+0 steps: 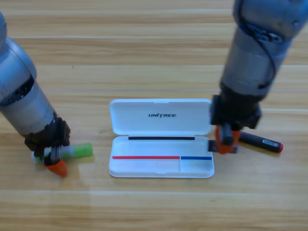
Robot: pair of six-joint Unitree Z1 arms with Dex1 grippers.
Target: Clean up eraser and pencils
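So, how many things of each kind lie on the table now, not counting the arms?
Pens: 2, the green pen under the left gripper and the black pen
Eraser: 1, dark, mostly hidden at the right gripper
Case: 1, open
Total: 4

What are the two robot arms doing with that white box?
They are tidying up. The white case lies open in the middle of the wooden table. The left gripper is down on the green pencil, left of the case. The right gripper holds the eraser raised at the case's right edge; the black pencil lies just beyond.
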